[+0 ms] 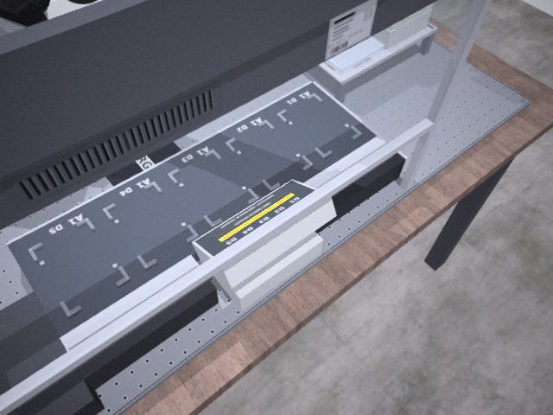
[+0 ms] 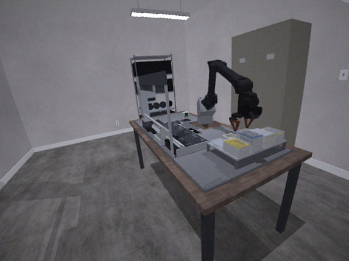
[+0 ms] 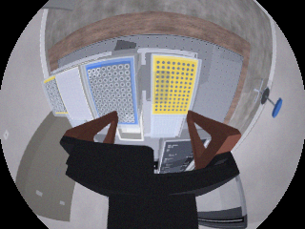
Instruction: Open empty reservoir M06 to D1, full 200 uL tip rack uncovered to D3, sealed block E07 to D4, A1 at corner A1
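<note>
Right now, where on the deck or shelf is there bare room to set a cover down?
All five bracketed deck positions D1 to D5 stand bare. The shelf is crowded: yellow rack, blue rack and more stand side by side under the open hand. Even its deck-side end, beside the yellow rack, looks taken.

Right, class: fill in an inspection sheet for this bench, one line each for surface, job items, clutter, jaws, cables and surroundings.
Surface: wooden table under a grey perforated board.
Job items: deck brackets D1 to D5 all bare; yellow rack and blue rack on the shelf.
Clutter: nothing seen.
Jaws: gripper open, empty, above the shelf.
Cables: nothing seen.
Surroundings: cabinet, ceiling light.
</note>
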Motion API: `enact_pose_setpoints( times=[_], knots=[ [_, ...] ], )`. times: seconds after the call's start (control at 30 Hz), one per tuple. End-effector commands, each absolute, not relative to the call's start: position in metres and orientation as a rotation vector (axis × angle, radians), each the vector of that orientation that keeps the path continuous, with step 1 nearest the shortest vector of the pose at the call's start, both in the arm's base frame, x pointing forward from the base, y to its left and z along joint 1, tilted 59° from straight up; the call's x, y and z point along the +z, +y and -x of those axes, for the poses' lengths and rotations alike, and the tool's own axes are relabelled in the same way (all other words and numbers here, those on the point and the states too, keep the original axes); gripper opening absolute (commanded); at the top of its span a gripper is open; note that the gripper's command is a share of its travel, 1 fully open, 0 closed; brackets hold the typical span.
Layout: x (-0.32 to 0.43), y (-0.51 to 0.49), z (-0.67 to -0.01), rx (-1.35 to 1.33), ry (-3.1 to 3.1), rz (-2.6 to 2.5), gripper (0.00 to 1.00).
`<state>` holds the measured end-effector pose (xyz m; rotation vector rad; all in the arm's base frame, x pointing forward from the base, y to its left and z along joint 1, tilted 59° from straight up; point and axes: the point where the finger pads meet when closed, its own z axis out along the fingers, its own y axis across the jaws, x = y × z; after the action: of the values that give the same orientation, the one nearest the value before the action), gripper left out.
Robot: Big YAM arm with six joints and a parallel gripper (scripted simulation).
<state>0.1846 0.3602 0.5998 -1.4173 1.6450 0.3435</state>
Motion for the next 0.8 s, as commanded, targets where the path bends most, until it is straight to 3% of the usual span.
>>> enact_pose_setpoints(
  times=[0.0,0.43,0.77],
  knots=[
    [0.63,0.34,-0.154,0.421,1.587,1.351,1.0],
    [0.612,0.356,-0.11,0.432,1.597,1.352,1.0],
    [0.615,0.361,-0.114,0.417,1.599,1.357,1.0]
  ],
)
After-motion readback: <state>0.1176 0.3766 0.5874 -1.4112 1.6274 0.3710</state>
